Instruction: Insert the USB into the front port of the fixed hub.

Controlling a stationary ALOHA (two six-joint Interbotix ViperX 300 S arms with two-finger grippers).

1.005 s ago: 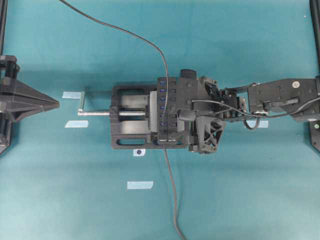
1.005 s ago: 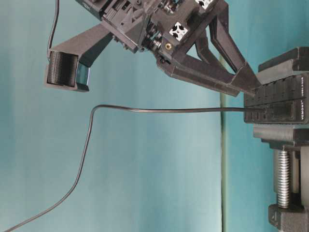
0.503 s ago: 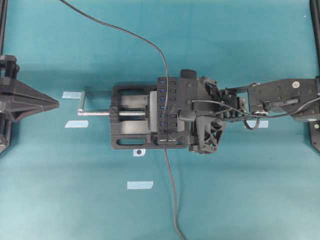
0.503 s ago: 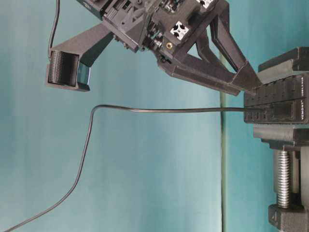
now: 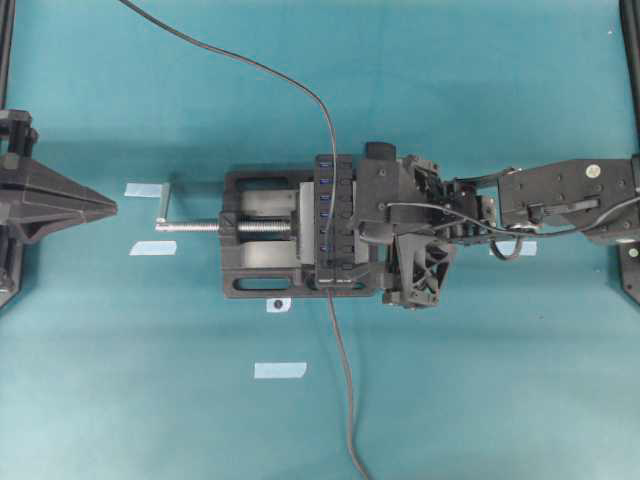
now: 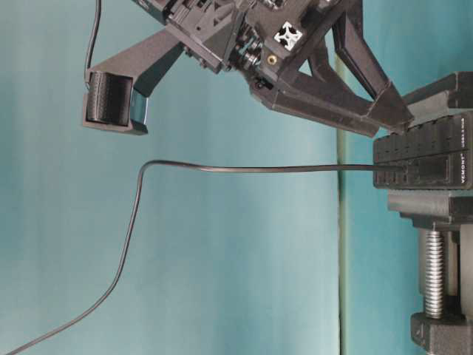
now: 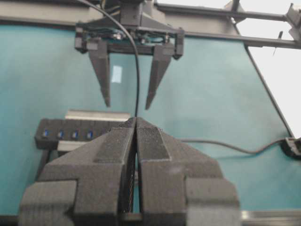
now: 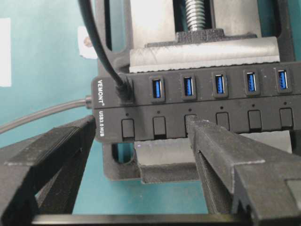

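Observation:
The fixed hub [image 5: 335,200] is clamped in a black vise [image 5: 262,262], and its blue ports show in the right wrist view [image 8: 202,101]. The USB [image 8: 123,90] sits plugged into the front port beside the VEMONT label. Its thin cable [image 6: 244,168] rises off the hub and trails away [image 5: 300,85]. My right gripper [image 8: 141,123] stands open and empty at the hub's front end [image 6: 384,126], with one finger [image 8: 221,150] over the third button. My left gripper [image 5: 112,208] is shut on nothing at the far left, pointing at the vise [image 7: 136,120].
The vise's silver screw and handle [image 5: 190,225] stick out toward my left gripper. The hub's own cable [image 5: 345,400] runs from its front end to the near table edge. Pale tape strips [image 5: 280,370] lie on the teal table.
My right gripper, still open, has drawn back a little from the hub toward its own arm. The USB stays in the port. The left arm has not moved.

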